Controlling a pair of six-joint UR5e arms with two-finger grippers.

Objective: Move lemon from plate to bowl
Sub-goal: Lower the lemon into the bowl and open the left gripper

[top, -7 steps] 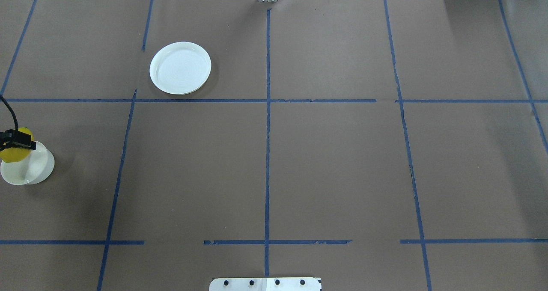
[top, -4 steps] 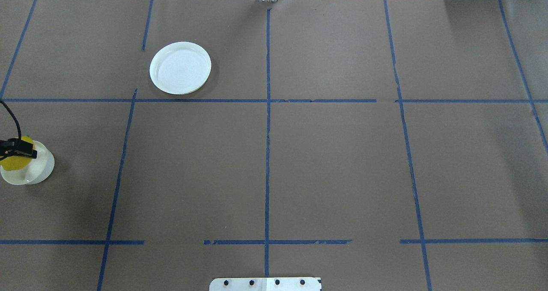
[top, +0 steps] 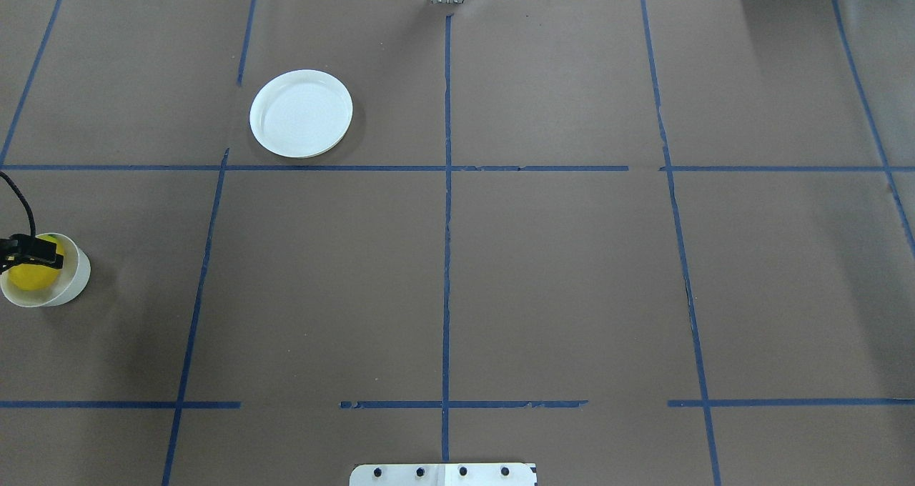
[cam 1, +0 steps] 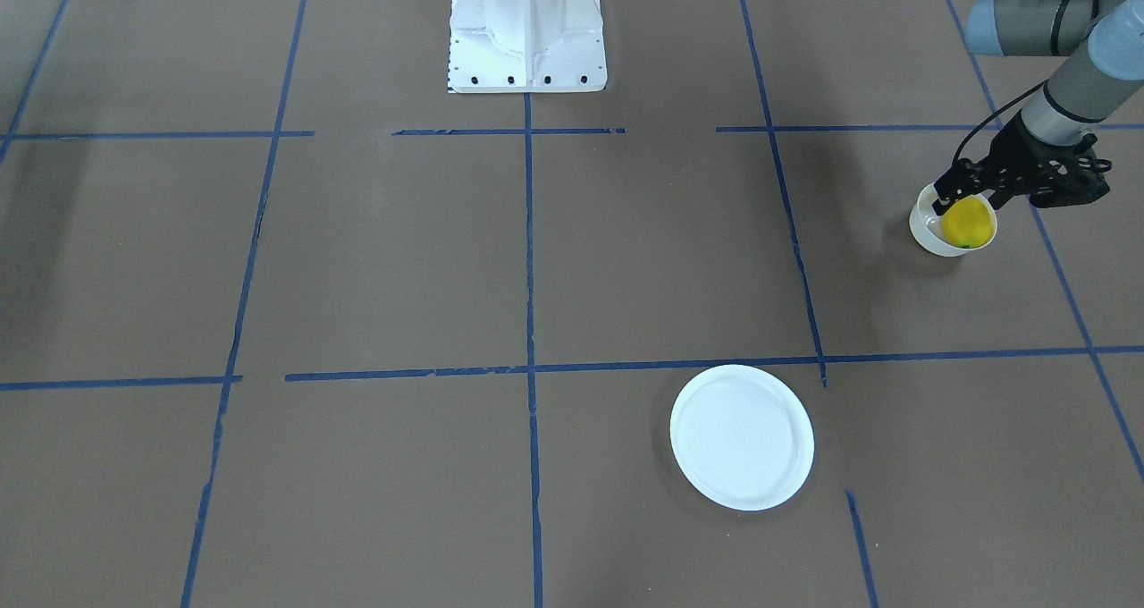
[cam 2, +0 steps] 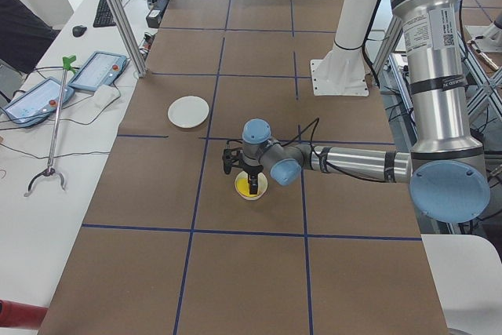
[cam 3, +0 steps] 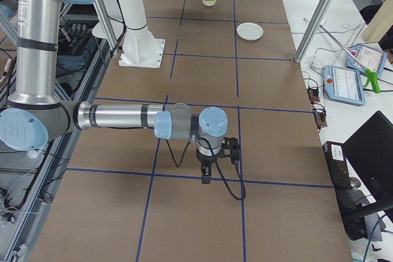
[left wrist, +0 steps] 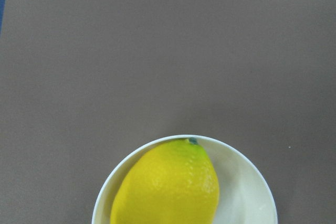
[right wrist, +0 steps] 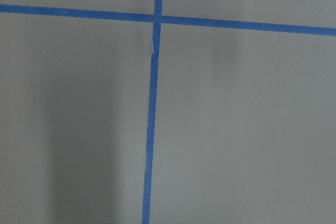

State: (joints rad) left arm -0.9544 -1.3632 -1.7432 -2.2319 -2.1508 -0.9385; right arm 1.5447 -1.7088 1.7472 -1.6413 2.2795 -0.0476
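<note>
The yellow lemon [cam 1: 970, 223] sits low inside the small white bowl [cam 1: 925, 234] at the table's left end. My left gripper [cam 1: 968, 204] is over the bowl, its black fingers on either side of the lemon and wide open. In the overhead view the lemon [top: 30, 275] and bowl [top: 75, 280] are at the left edge. The left wrist view shows the lemon [left wrist: 168, 187] inside the bowl's rim [left wrist: 254, 192]. The flat white plate [top: 301, 113] lies bare, far from the bowl. My right gripper [cam 3: 206, 179] points down over bare table; I cannot tell whether it is open or shut.
Brown paper with blue tape lines covers the table [top: 557, 271]. The robot's white base [cam 1: 525, 31] stands at the near middle edge. The right wrist view shows only a tape crossing [right wrist: 156, 19].
My left gripper has opened and let go of the lemon, which has gone from above the bowl's rim to inside the bowl. The plate has not moved.
</note>
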